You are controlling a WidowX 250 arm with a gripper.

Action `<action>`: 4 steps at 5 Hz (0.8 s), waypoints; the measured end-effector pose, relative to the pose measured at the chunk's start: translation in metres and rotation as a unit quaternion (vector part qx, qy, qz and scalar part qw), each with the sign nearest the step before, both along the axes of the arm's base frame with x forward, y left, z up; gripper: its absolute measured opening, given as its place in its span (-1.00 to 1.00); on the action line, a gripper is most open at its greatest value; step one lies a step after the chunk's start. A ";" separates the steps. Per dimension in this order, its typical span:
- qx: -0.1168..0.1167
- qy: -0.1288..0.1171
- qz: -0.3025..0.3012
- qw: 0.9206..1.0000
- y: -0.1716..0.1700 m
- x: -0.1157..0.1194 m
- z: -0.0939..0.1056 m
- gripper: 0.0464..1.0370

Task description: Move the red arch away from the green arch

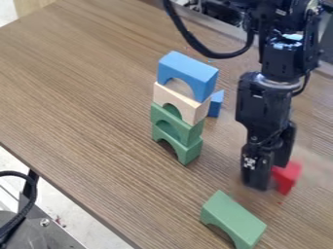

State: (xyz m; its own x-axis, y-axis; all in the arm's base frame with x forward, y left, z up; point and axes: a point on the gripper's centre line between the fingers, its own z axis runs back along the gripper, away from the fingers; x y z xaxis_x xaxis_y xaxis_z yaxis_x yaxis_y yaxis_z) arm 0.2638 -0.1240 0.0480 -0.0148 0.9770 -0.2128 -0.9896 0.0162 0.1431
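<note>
My gripper hangs down at the right side of the work surface, low over the table. Directly beside its lower end, on the right, is the red arch, partly hidden behind the gripper; whether it is held cannot be made out. A separate green arch lies on the table nearer the bottom edge, to the lower left of the red one, with a gap between them.
Left of the gripper stands a stack of arches: two green at the bottom, a natural wood one above, and a blue one on top. A small blue block sits behind it. The table edge runs along the lower left.
</note>
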 end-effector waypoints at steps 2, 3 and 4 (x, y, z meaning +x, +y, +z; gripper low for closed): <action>0.004 -0.040 -0.006 0.999 -0.003 0.030 0.004 0.92; 0.012 -0.060 -0.013 0.998 -0.003 0.046 0.005 0.92; 0.023 -0.082 -0.016 0.996 0.002 0.069 0.010 0.92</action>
State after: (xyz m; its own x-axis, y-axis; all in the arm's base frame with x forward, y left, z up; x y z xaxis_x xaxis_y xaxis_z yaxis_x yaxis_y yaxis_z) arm 0.3325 -0.1222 0.0580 0.0487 0.9850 -0.1655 -0.9987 0.0461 -0.0196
